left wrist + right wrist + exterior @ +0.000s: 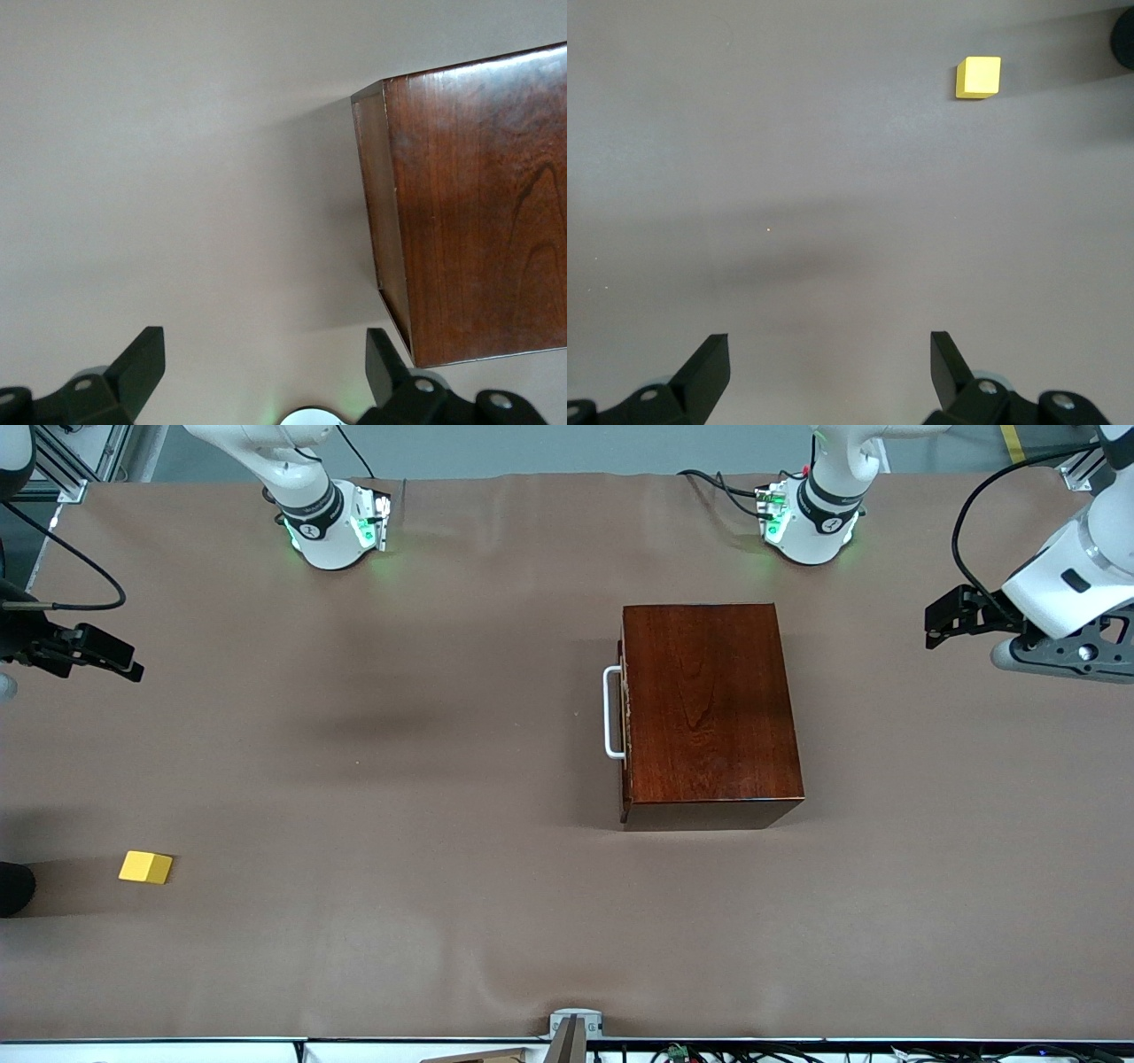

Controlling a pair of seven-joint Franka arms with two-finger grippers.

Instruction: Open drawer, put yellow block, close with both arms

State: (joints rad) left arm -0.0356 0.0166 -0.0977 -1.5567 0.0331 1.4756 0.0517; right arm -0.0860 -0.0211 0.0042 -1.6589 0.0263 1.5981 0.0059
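Yellow, small and cube-like, the bright yellow block lies on the brown table covering, nearer to the front camera than the glossy dark red-brown wooden box and well apart from it, toward the right arm's end of the table. It looks light and rigid with flat smooth faces, so a pinch across two parallel sides should hold it, though a slick face could slip if gripped off-centre. The box, the landmark here, sits nearer the left arm's base; its drawer is fully shut, and only the drawer's white U-shaped handle stands out from the front that faces the right arm's end. That stiff handle seems the one sensible place to hook or grip for pulling; the box itself looks heavy enough to stay put, yet may slide on the covering unless steadied. The left gripper hovers beside the box at the left arm's end, jaws spread wide and empty. The right gripper hangs over bare covering well away from the box, jaws likewise wide, touching nothing.
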